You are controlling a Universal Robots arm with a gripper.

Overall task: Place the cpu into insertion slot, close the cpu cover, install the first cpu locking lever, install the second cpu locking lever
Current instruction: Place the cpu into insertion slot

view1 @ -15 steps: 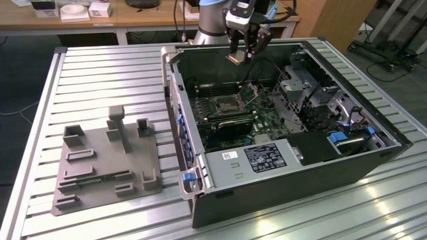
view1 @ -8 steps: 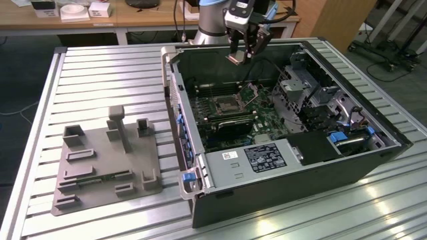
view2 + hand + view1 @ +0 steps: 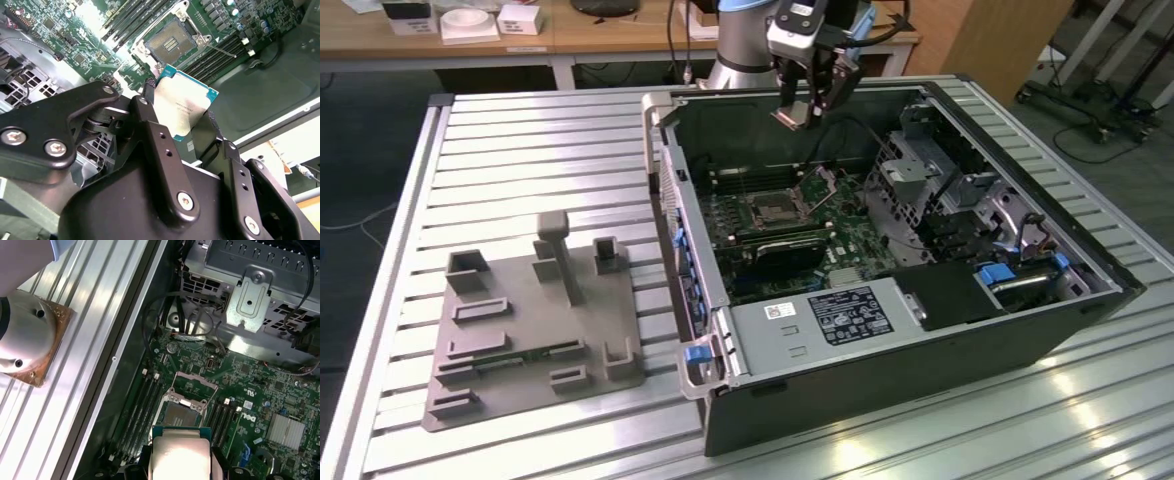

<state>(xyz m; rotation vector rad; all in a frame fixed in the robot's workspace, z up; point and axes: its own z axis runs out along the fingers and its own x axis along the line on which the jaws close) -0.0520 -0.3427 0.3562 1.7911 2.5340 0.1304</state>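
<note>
Above the open computer case [image 3: 1014, 330] on a ribbed aluminium table [image 3: 520, 150], the fingers [image 3: 149, 102] are closed on the edges of the cpu [image 3: 184, 105], held clear above the bare insertion slot [image 3: 170, 42]; a wooden desk [image 3: 587, 40] stands behind

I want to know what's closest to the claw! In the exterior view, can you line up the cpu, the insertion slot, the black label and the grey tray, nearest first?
1. cpu: held in the claw.
2. insertion slot: down on the board.
3. black label: near end of the case.
4. grey tray: outside the case, on the exterior view's left.
</note>
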